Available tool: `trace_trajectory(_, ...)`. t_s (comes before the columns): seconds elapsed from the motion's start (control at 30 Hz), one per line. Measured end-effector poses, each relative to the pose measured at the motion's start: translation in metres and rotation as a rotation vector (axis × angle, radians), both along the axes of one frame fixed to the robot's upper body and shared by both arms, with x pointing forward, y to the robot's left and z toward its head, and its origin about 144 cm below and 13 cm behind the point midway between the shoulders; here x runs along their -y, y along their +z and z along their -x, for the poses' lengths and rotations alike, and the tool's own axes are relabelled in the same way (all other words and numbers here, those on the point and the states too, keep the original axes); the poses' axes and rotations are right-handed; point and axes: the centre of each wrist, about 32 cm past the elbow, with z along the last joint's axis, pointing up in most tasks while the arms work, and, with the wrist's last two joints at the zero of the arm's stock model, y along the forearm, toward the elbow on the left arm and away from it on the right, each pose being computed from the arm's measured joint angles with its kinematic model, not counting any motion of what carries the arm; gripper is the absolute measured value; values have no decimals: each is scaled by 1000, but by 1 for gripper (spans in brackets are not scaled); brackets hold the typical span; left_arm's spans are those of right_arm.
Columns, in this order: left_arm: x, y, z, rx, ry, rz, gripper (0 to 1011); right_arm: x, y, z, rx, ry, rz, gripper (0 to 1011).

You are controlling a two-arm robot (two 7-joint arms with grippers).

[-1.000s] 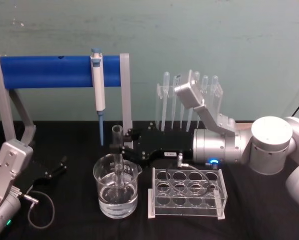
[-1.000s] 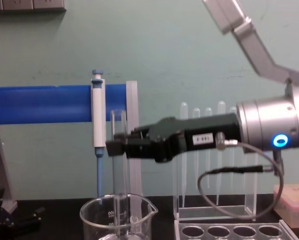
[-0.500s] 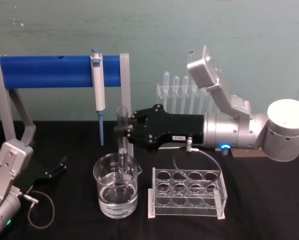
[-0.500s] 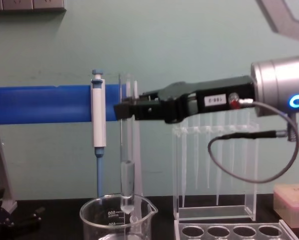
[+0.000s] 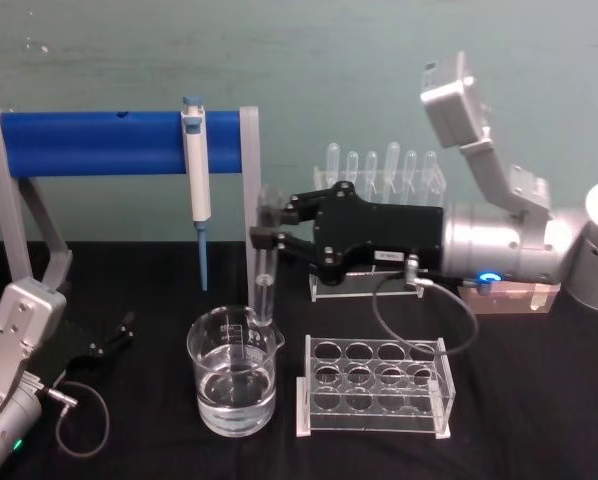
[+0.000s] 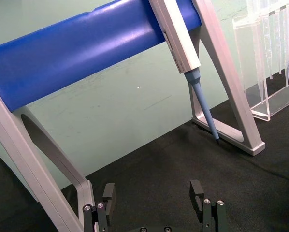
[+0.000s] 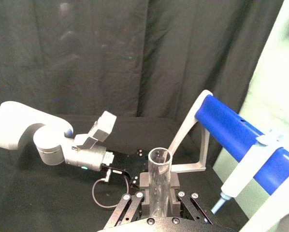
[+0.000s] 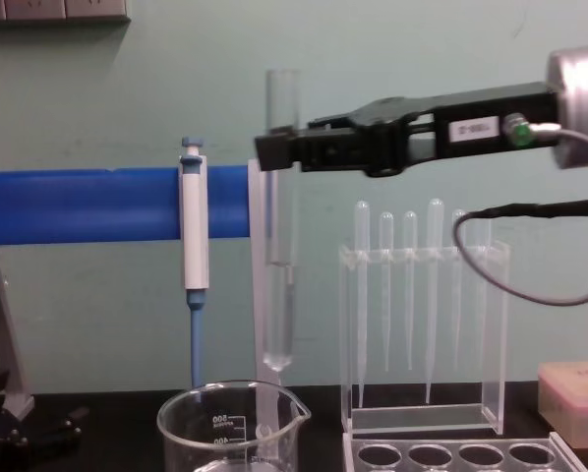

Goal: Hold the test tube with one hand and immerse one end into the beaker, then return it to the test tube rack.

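One end effector is at work: the right end effector (image 5: 269, 233) stands high above the beaker (image 5: 203, 362). Its two fingers are closed on the upper part of the test tube (image 8: 279, 246), a little under the open rim. The tube hangs upright, and in the chest view its rounded bottom is just over the beaker's rim, clear of the water.

I judge that the dipping is finished and the return is now in hand. The test tube rack (image 5: 303, 398) stands on the counter (image 5: 539, 425) just beside the beaker, on the robot's right of it, and its holes look free. The next move calls for carrying the tube sideways away from the beaker and keeping it vertical. Its bottom must come exactly over one hole, then go down slowly before the fingers let go. A small tilt could knock the glass on the rack's top plate.

One second ago the tube was deep in the beaker with its end in the water. Half a second ago the end was just inside the rim. Now it is fully out, and the arm is higher and a little nearer to the rack side.

The left end effector (image 6: 152, 189) rests low on the counter, well apart from the beaker on its other side, fingers spread and empty.
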Motion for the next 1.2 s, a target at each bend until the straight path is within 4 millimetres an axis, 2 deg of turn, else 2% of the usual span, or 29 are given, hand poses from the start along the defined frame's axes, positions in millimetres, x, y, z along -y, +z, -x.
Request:
trace_trajectory(0.4, 0, 0, 0, 0, 0, 0, 1000, 33, -5, 34, -8, -77, -12, 224)
trace_trajectory(0.7, 0, 0, 0, 0, 0, 0, 1000, 49, -10, 54, -8, -116, -22, 224)
trace_trajectory(1.2, 0, 0, 0, 0, 0, 0, 1000, 56, -12, 62, 0, -129, -31, 224)
